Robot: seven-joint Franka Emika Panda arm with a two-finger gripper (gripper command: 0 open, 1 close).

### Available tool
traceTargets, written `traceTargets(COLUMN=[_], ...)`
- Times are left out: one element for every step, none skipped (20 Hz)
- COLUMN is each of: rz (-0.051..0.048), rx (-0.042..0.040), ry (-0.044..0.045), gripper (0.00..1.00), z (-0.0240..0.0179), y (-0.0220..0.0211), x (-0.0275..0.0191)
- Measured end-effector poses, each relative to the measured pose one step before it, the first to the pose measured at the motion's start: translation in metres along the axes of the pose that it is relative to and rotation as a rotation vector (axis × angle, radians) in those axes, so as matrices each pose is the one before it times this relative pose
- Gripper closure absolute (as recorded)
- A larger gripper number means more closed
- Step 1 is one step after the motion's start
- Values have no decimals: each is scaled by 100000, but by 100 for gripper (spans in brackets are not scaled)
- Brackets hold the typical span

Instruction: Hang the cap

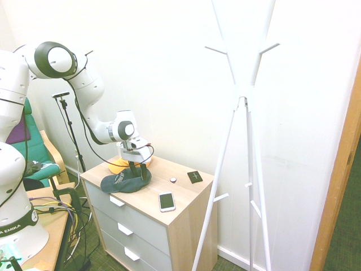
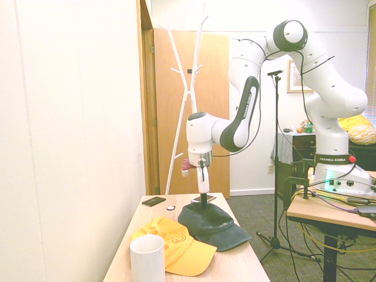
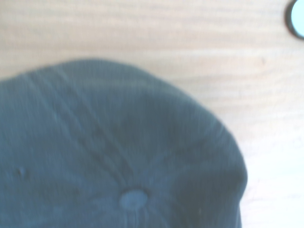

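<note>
i see the dark blue cap [image 1: 125,180] lying flat on the pale wood top of the dresser [image 1: 186,199], its soft fabric crown domed, with stitched seams meeting at a small round button in the wrist view [image 3: 133,199]. the gripper [image 1: 139,174] points down onto the crown, its two dark fingers spread a little apart, touching or just above the cloth; i cannot tell which. at the cap's 12 o'clock in the first exterior view sits an orange-yellow cap [image 1: 120,164], touching it. a flat phone [image 1: 166,201] lies at 4 o'clock. the white coat stand [image 1: 243,113], thin tubes with short pegs, stands well apart beside the dresser.
</note>
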State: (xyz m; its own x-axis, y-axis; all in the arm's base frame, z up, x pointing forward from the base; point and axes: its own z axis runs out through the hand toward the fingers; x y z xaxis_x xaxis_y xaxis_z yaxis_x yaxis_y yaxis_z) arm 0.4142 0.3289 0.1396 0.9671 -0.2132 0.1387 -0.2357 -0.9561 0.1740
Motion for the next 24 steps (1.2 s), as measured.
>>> traceTargets(rz=[-66, -112, -203, -218, -189, -87, -45, -104, -196, -268, -215, -170, -134, -93, -116, -90, -5, 45, 105, 6, 12, 63, 168, 166], rx=[-585, -453, -545, -477, -254, 41, 264, 233, 81, 105, 18, -52, -94, -85, -20, 87, 120, 2, 56, 52, 28, 41, 50, 13], ry=[-416, -376, -472, -458, -263, -89, -33, -33, 4, 46, -7, -45, -2, 75, 168, 168, 73, 17, 45, 37, 33, 52, 118, 130], gripper=[0, 0, 0, 0, 100, 100, 100, 100, 100, 100, 100, 100, 100, 100, 100, 100, 100, 100, 100, 100, 100, 100, 100, 100], z=[205, 195, 232, 236, 162, 86, 63, 68, 48, 45, 48, 57, 43, 24, 14, 40, 32, 19, -4, -19, -17, -32, -56, -43], y=[193, 176, 194, 197, 136, 87, 61, 50, 33, 22, 28, 40, 44, 42, 48, 75, 52, 35, 3, -38, -43, -53, -74, -60], x=[-170, -193, -261, -277, -186, -96, -75, -94, -88, -93, -95, -86, -35, 20, 51, 38, 11, 16, 2, -39, -50, -58, -76, -64])
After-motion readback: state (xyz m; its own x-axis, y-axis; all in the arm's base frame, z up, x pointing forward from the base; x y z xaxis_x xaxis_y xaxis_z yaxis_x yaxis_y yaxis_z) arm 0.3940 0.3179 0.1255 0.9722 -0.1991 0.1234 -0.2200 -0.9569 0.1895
